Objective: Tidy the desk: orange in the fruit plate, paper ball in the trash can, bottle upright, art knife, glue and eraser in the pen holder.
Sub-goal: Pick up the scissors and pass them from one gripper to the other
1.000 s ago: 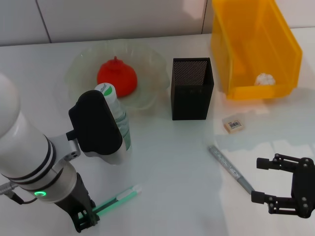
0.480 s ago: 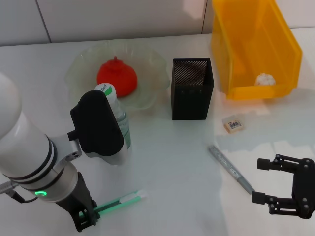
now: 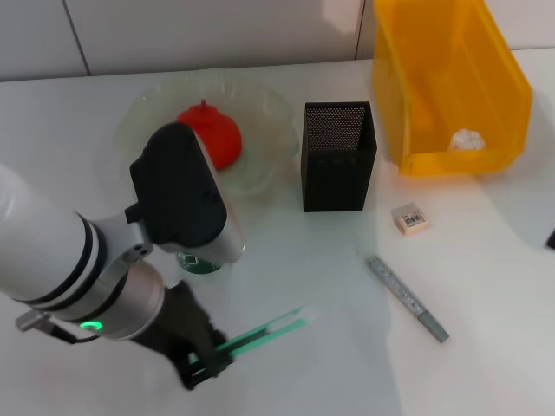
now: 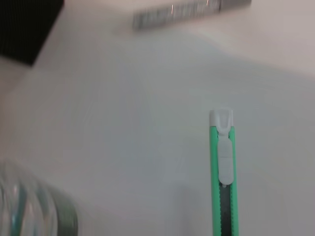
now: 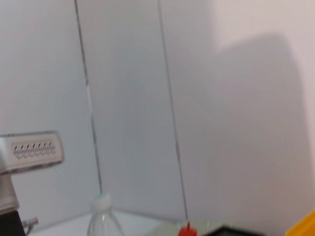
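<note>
Knife (image 3: pixel 260 334): I see the green art knife held at its blade end by the left gripper (image 3: pixel 201 368), low at the near-left of the desk (image 3: pixel 286 260). The fingers are closed on the handle; the rear end points away from the gripper toward the desk's middle. In the left wrist view the knife (image 4: pixel 222 174) shows its white slider and rear end above bare desk. I cannot tell whether that end touches the surface.

Bottle (image 3: pixel 201 260): standing upright just behind the left arm, mostly hidden by it; only the base shows in the head view. The right wrist view shows its cap and neck (image 5: pixel 104 216).

Orange (image 3: pixel 211 134): resting in the plate (image 3: pixel 269 130), far left.

Holder (image 3: pixel 338 156): black mesh, standing at centre, beside the plate.

Paper ball (image 3: pixel 466 139): lying inside the yellow bin (image 3: pixel 451 78), far right.

Eraser (image 3: pixel 410 218): on the desk between holder and bin, nearer to me.

Glue (image 3: pixel 406 297): a grey stick lying flat, near the eraser, well apart from the knife.

Right gripper: only its edge shows, at the far right of the head view; I cannot report its fingers.
</note>
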{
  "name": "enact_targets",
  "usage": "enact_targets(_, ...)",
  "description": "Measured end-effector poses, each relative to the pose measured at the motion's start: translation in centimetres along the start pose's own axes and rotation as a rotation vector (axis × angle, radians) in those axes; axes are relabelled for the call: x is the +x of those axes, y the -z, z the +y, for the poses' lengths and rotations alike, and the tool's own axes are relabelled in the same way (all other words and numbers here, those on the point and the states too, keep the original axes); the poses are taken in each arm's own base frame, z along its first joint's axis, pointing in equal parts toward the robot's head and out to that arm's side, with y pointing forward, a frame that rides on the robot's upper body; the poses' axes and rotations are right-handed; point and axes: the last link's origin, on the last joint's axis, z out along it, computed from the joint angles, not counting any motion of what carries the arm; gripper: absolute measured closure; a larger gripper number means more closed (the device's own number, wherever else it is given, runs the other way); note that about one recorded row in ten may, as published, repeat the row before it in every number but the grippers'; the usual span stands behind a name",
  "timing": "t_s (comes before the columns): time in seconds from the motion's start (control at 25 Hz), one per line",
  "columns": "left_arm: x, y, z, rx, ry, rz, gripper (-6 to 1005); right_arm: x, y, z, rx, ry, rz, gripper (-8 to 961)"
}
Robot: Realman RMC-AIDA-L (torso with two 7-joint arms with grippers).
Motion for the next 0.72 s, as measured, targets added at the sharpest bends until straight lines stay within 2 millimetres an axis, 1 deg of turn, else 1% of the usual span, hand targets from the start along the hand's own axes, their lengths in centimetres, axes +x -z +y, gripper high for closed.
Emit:
enact_targets(0.04,0.9,0.5,0.1,-0.006,-0.012,0.094,809,-0.7,1.0,0.1,0.015,0.014,-0.06,178)
enact_targets(0.08,1.1,0.6,0.2,-0.009,-0.016,0.124,808,-0.7,1.0,0.1,0.015,0.014,-0.06,179)
enact_targets(0.12,1.7,1.1,0.2,-0.013,-0.023,0.202,807,-0.9,1.2,0.2,0.013,0.016,-0.079,179)
enact_targets(0.16,1.7,1.1,0.2,-0.013,-0.023,0.202,807,-1.1,1.5,0.3,0.009,0.018,-0.096,179)
enact_targets(0.32,2.8,2.9,0.3,-0.046,-0.035,0.451,803,-1.7,1.8,0.8,-0.027,0.022,-0.145,180)
enact_targets(0.4,2.8,2.9,0.3,-0.046,-0.035,0.451,802,-1.8,1.7,1.1,-0.044,0.019,-0.158,181)
enact_targets(0.44,3.0,3.1,0.3,-0.053,-0.042,0.491,801,-1.8,1.6,1.3,-0.058,0.014,-0.166,181)
enact_targets(0.48,2.9,3.6,0.9,-0.073,-0.073,0.627,800,-1.8,1.6,1.3,-0.058,0.014,-0.166,181)
enact_targets(0.52,2.9,3.6,0.9,-0.073,-0.073,0.627,799,-1.7,1.3,1.6,-0.09,0.0,-0.175,182)
enact_targets(0.56,2.7,3.8,1.3,-0.071,-0.104,0.711,798,-1.7,1.3,1.6,-0.09,0.0,-0.175,182)
enact_targets(0.6,2.7,3.8,1.3,-0.071,-0.104,0.711,797,-1.7,1.1,1.6,-0.104,-0.006,-0.177,182)
enact_targets(0.64,2.0,3.4,1.7,-0.082,-0.144,0.828,797,-1.6,0.4,1.7,-0.138,-0.014,-0.181,182)
enact_targets(0.68,2.0,3.4,1.7,-0.082,-0.144,0.828,796,-1.6,0.4,1.7,-0.138,-0.014,-0.181,183)
enact_targets(0.72,1.7,2.9,1.6,-0.103,-0.137,0.872,795,-1.5,0.1,1.8,-0.156,-0.013,-0.182,183)
